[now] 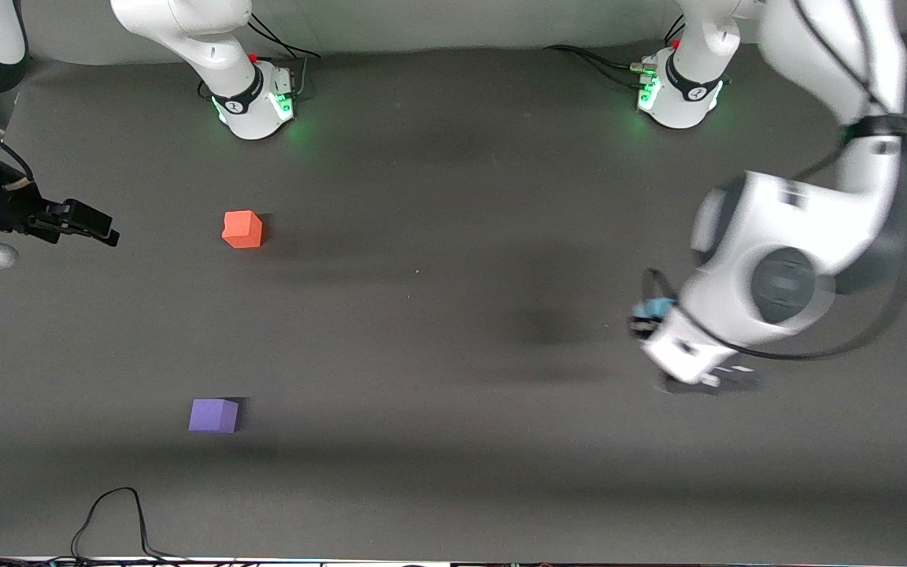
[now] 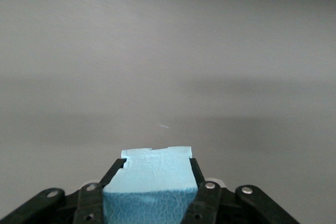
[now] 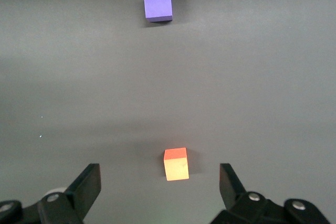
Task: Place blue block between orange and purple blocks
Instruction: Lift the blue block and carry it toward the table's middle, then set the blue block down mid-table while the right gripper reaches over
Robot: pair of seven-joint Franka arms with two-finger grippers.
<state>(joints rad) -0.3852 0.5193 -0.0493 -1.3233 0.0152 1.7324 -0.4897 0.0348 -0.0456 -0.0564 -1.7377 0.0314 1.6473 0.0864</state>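
Observation:
The light blue block (image 2: 152,182) is clamped between the fingers of my left gripper (image 2: 156,164). In the front view only a bit of the blue block (image 1: 656,307) shows under the wrist, and the left gripper (image 1: 646,321) is raised over the table toward the left arm's end. The orange block (image 1: 242,229) sits on the mat; the purple block (image 1: 213,415) sits nearer the front camera than it, with a wide gap between them. My right gripper (image 1: 99,226) is open and empty, raised at the right arm's end. Its wrist view shows the orange block (image 3: 176,164) and the purple block (image 3: 158,4) below the right gripper (image 3: 159,176).
The two arm bases (image 1: 257,102) (image 1: 678,90) stand at the table's back edge. A black cable (image 1: 111,512) loops on the mat at the front edge, nearer the camera than the purple block. The dark mat (image 1: 438,331) covers the table.

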